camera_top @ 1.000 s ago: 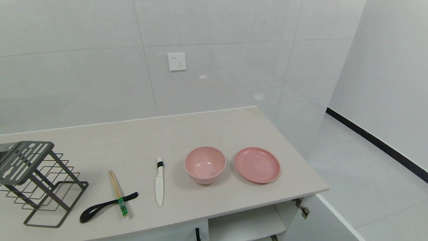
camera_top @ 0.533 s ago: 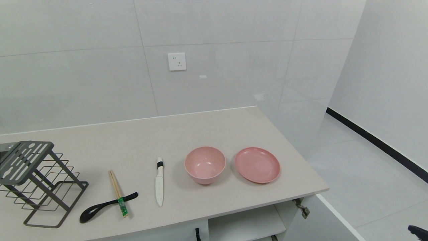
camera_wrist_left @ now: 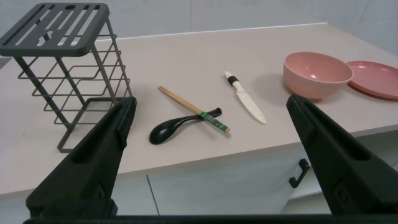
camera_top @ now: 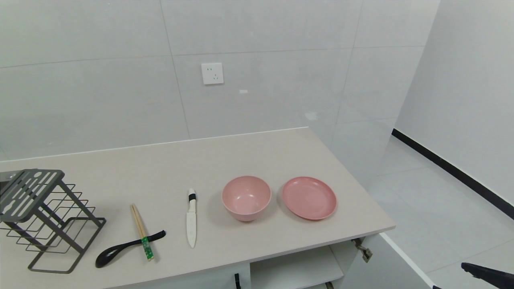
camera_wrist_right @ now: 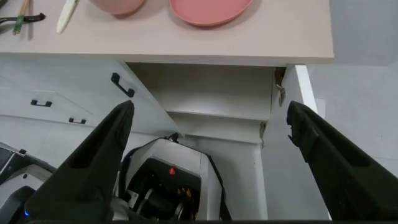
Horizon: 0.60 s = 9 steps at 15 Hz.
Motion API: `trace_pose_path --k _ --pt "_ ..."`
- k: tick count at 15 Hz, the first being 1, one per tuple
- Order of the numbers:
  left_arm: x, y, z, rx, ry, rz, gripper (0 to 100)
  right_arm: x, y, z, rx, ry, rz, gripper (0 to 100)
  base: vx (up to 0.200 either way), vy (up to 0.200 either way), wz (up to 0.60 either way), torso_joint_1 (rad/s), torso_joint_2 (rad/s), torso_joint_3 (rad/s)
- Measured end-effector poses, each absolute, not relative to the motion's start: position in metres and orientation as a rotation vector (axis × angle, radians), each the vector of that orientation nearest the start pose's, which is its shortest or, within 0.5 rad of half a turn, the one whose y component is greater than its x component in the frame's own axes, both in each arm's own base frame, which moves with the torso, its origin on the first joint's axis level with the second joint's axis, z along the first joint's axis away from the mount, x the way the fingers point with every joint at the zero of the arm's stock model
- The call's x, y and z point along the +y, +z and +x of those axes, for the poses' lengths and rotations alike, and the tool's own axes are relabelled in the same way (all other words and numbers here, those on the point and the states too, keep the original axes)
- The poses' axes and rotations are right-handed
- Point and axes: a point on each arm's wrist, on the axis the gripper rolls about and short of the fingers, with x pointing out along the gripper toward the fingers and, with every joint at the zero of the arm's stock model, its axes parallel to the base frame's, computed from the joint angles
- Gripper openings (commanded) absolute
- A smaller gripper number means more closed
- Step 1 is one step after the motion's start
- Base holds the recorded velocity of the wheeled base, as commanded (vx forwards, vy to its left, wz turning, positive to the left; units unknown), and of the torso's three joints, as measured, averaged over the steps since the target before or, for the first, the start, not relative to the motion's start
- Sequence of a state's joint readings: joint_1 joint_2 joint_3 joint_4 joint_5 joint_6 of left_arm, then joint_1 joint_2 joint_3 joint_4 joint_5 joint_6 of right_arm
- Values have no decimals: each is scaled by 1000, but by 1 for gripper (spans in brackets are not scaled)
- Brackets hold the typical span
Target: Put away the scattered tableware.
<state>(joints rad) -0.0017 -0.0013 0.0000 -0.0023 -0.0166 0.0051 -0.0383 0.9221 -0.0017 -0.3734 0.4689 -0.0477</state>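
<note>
On the beige counter [camera_top: 241, 160] lie a pink bowl [camera_top: 246, 197], a pink plate [camera_top: 309, 197], a white knife [camera_top: 192, 218], wooden chopsticks [camera_top: 141, 231] and a black spoon [camera_top: 120, 249] that the chopsticks cross. A dark wire rack [camera_top: 40, 216] stands at the left. My left gripper [camera_wrist_left: 210, 102] hovers open in front of the counter, facing the spoon [camera_wrist_left: 180, 124] and chopsticks [camera_wrist_left: 193, 109]. My right gripper [camera_wrist_right: 210, 109] is open by the counter's right end, before the open cabinet [camera_wrist_right: 205, 93]; one of its fingers [camera_top: 482, 273] shows at the lower right of the head view.
The cabinet under the counter has its door [camera_top: 401, 261] swung open, with a white shelf [camera_top: 297, 269] inside. The counter ends just right of the plate, with bare floor [camera_top: 441, 208] beyond. A wall socket [camera_top: 212, 73] sits on the tiled wall.
A finger of my right gripper has come into the head view at the lower right and moved further in. The tableware has not moved.
</note>
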Motion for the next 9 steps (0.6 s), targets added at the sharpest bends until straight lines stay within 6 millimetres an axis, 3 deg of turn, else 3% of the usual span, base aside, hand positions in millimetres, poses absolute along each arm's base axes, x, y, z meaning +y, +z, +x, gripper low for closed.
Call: trace_pose_path --k 9 --pt "0 76 -23 -3 -19 4 100 16 80 145 537 506 66 100 0 0 0 0 0 0"
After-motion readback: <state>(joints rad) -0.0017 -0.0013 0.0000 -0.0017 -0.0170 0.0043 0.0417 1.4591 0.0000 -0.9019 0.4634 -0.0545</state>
